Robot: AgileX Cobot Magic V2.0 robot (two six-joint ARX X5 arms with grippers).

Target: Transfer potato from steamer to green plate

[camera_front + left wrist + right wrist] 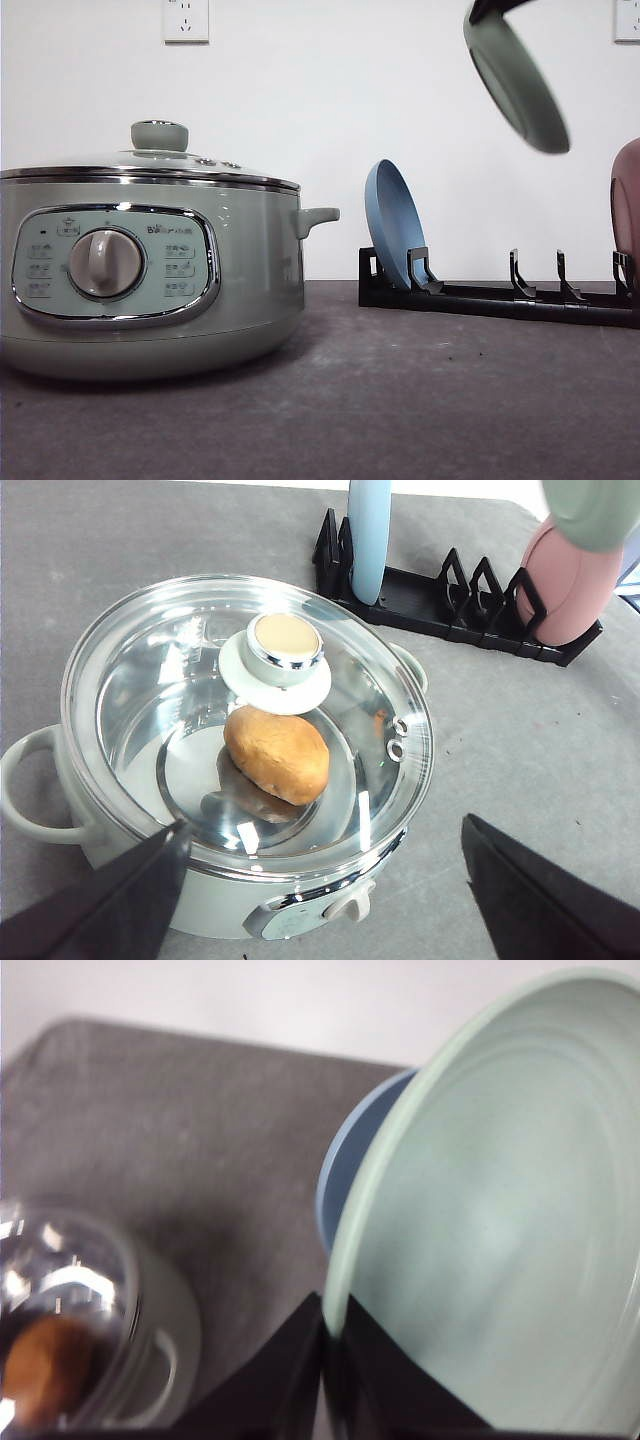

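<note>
Orange-brown potato (277, 753) under steamer (150, 290) lid, left | right gripper (328, 1355) clamped on green plate (515, 82) aloft, far right | left gripper (320, 900) spread wide above steamer

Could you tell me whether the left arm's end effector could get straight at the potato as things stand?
Probably not yet. The potato lies inside the steamer under its closed glass lid. The open left end effector hovers above; the lid's knob looks freely reachable.
</note>
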